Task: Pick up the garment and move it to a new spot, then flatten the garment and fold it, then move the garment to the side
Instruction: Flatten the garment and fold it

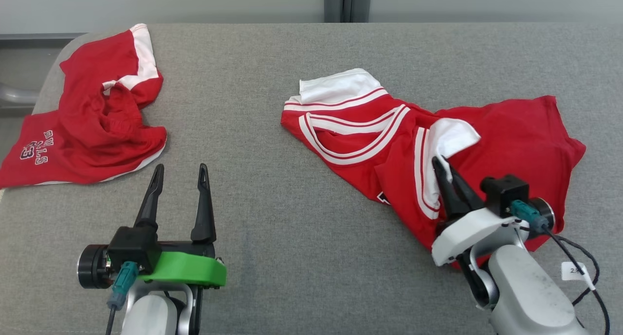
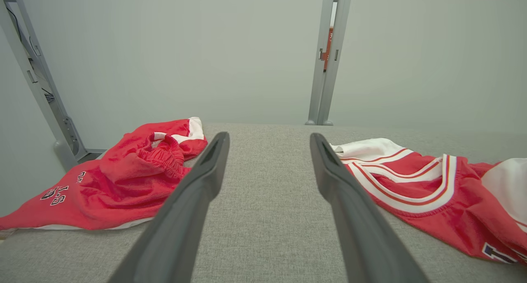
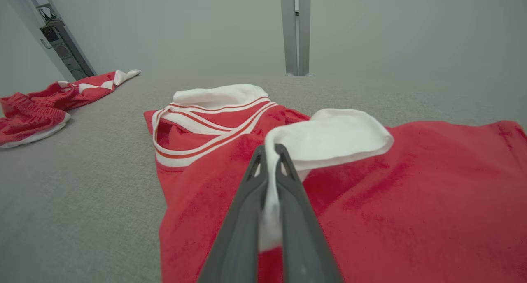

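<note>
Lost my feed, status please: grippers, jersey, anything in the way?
Right gripper shut on jersey, at white trim. Left gripper open, holding nothing. Garment crumpled on table. Red shorts lie apart, far left.

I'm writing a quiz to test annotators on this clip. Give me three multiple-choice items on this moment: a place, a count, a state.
1. Where on the grey fabric-covered table do the crumpled red shorts with white trim lie?
A) robot's left
B) robot's right
C) centre

2. How many garments lie on the table?
A) one
B) two
C) three

3. What is the right hand doing?
A) open over bare table
B) shut on a white fold of the red-and-white striped jersey
C) shut on the shorts

1 A: they lie at the head view's left.
2 B: shorts plus jersey.
3 B: the right wrist view shows white cloth pinched between its fingers.
</note>
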Available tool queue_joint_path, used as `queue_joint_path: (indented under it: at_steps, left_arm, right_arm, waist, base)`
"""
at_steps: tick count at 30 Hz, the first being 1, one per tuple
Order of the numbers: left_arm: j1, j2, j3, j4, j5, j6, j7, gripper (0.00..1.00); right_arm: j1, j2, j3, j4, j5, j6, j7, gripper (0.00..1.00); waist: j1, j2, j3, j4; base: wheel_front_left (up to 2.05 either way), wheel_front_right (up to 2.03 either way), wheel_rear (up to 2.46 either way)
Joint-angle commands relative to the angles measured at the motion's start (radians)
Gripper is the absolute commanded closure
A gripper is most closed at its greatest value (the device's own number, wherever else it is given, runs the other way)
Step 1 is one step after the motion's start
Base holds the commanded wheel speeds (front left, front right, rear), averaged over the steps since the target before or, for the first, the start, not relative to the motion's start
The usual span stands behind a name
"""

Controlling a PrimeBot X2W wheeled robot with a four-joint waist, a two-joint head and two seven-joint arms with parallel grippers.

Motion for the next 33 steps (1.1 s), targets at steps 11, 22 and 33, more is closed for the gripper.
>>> queue_joint_path:
  at_steps: [11,22,33]
  left_arm:
    - [0.011,0.001,-0.025,0.007,-0.024,0.009,-0.001,0.00]
    - [0.022,0.001,-0.044,0.016,-0.037,0.018,-0.001,0.00]
    - [0.029,0.001,-0.029,0.017,-0.012,0.007,-0.001,0.00]
  right_arm:
    - [0.066,0.004,0.421,-0.128,-0.032,-0.001,-0.004,1.00]
    - [0.035,-0.028,0.652,-0.014,0.049,-0.002,-0.004,0.00]
    - [0.087,-0.105,0.189,-0.114,0.029,-0.001,-0.004,0.00]
  waist:
    - [0.0000,0.0000,-0.021,0.037]
    - [0.0000,0.0000,-0.031,0.043]
    - [0.0000,0.0000,-0.049,-0.044]
  base:
    - [0.00,0.00,0.00]
    - [0.00,0.00,0.00]
    - [0.00,0.00,0.00]
